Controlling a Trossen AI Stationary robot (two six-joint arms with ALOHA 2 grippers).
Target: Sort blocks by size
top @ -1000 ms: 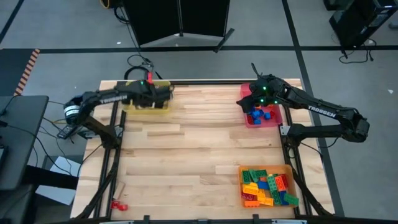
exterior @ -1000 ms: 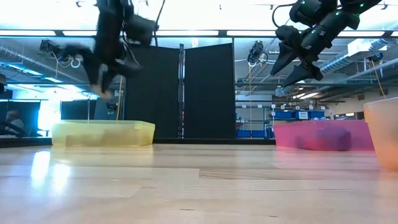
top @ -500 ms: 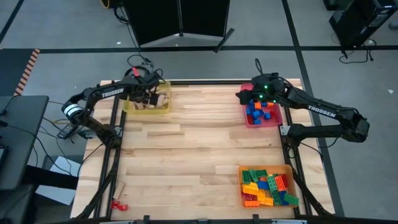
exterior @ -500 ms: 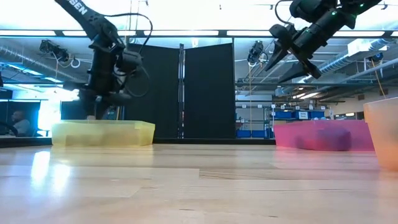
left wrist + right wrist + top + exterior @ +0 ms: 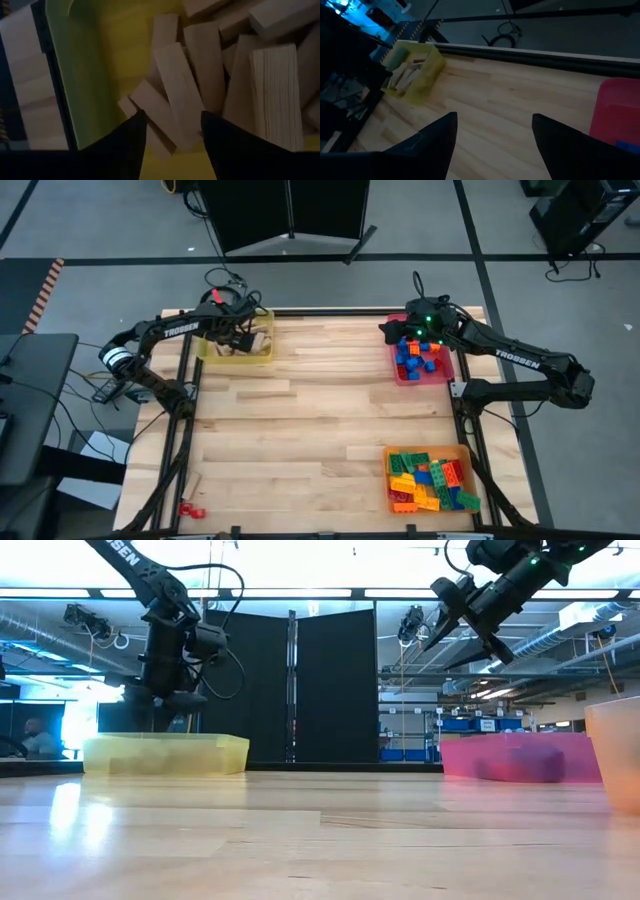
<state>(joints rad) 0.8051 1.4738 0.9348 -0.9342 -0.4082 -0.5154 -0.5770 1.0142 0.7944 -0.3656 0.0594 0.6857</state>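
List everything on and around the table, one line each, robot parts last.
Yellow tray: one, translucent yellow, far left corner of the table.
Wooden blocks: a pile, plain tan, inside the yellow tray.
Pink tray: one, pink-red, far right corner.
Small bricks: several, mostly blue and red, in the pink tray.
Orange tray: one, orange, near right corner.
Mixed bricks: many, green, orange, yellow, red, blue, in the orange tray.
Red piece: one, at the near left table edge.
Left gripper: dark, open, over the wooden blocks, holding nothing.
Right gripper: dark, open, empty, raised above the pink tray.
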